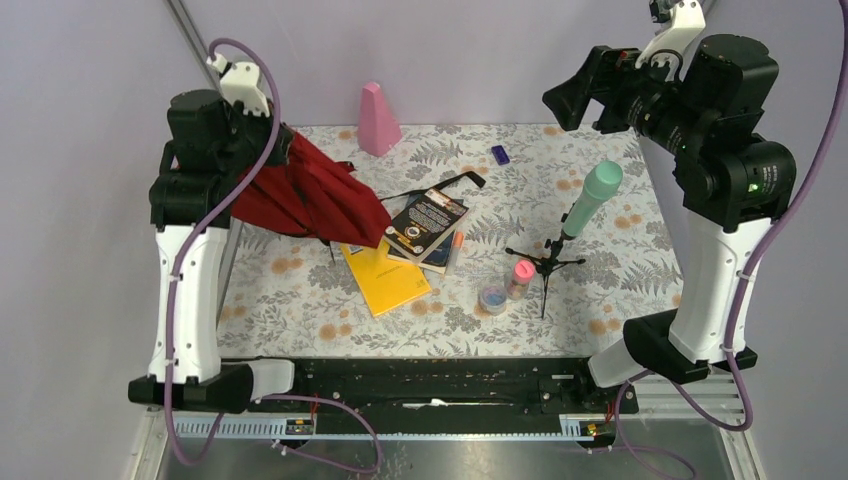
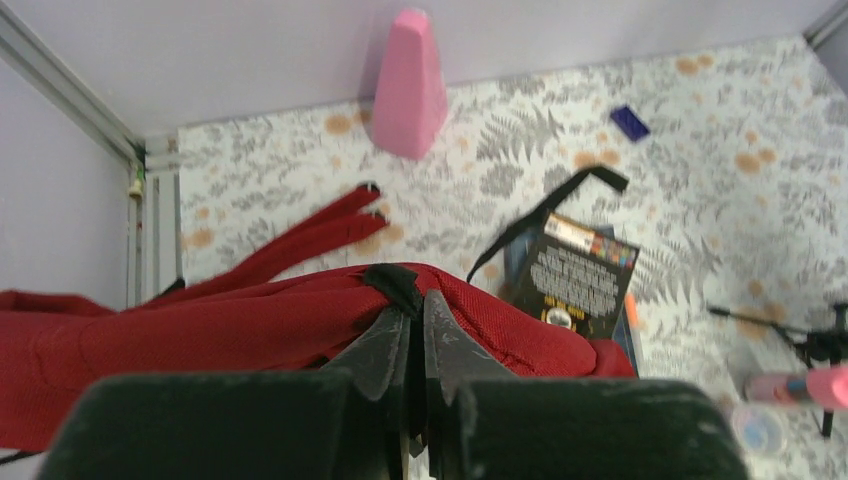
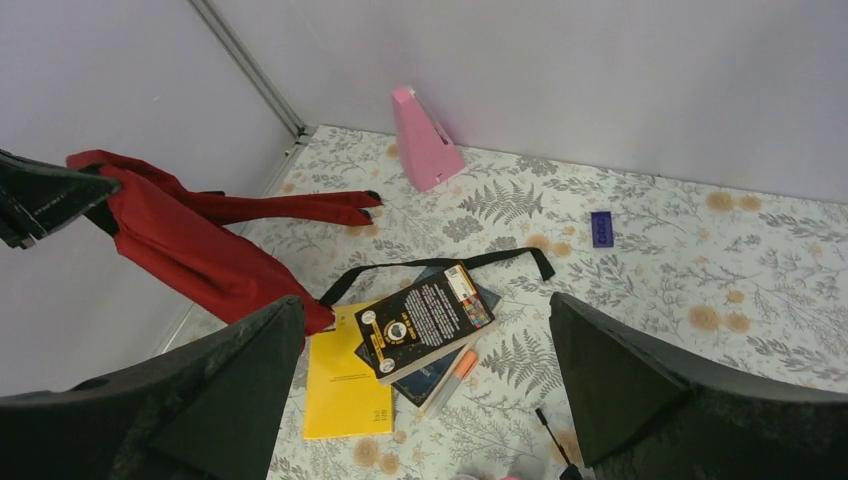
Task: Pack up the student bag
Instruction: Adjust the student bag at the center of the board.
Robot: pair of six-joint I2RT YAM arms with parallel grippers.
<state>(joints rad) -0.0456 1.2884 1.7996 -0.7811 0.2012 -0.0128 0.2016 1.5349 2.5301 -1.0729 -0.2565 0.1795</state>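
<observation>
Left gripper (image 2: 412, 312): raised over the table's far-left corner, jaws pinched tight on a black tab at the top of the bag.
Student bag: the dark red fabric backpack (image 1: 312, 195) hangs slack from that grip at the far left. Its lower corner comes down by the yellow booklet, and whether the two touch cannot be told. Two red straps (image 3: 300, 208) trail toward the back wall.
Table cover: grey fern-and-orange-flower patterned sheet (image 1: 620, 260).
Pink block: a tall tapered pink plastic block (image 1: 378, 120) stands upright at the back edge, apart from the bag.
Yellow booklet: a thin yellow softcover (image 1: 385, 280) lies flat just right of the bag's low corner, partly under the book stack.
Book stack: a black paperback (image 1: 428, 222) lies on a darker book, with an orange marker (image 3: 455, 370) along its right edge.
Black strap: a loose webbing strap (image 1: 440, 185) curves behind the books.
Blue block: a small dark blue piece (image 1: 500, 154) lies near the back, well apart.
Small containers: a pink-capped tube (image 1: 521, 275) and a round clear jar (image 1: 492, 297) sit just beside each other.
Microphone: a mint-green microphone (image 1: 592, 198) tilts on a black tripod (image 1: 545, 265).
Right gripper (image 1: 572, 90): high at the far right, black fingers (image 3: 640, 380) spread wide, holding nothing.
</observation>
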